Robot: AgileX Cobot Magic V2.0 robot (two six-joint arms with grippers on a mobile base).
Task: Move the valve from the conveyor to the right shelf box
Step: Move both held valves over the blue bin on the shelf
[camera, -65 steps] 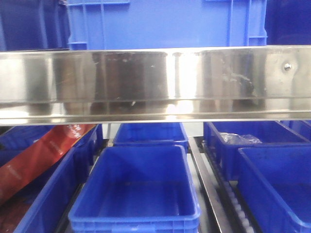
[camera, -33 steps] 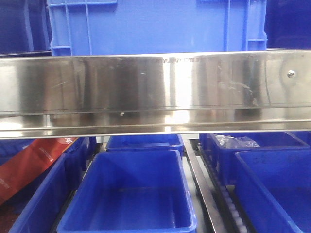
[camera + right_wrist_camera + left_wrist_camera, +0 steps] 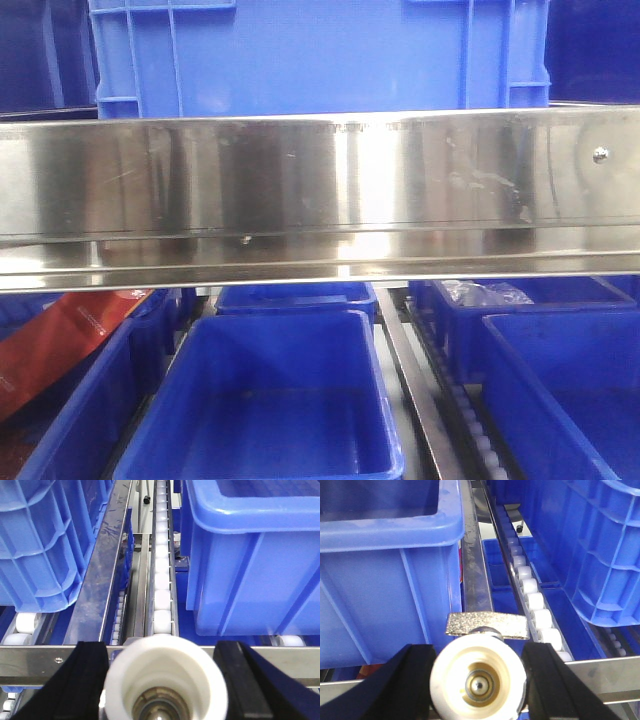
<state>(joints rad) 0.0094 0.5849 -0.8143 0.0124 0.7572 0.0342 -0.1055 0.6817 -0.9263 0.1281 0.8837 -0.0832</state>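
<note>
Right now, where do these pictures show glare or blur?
Front view: white glare streaks the steel rail. Left wrist view: the close-up valve is slightly soft, the blue bin behind sharper. Right wrist view: its valve blurs more.

We see of the robot's body only the left hand (image 3: 478, 652) and the right hand (image 3: 162, 650), each at the bottom edge of its wrist view. Both show us two matte black fingers (image 3: 405, 685), broad at the base and tapering upward with slanted edges. The right pair (image 3: 75, 685) looks the same to us in colour and shape.
</note>
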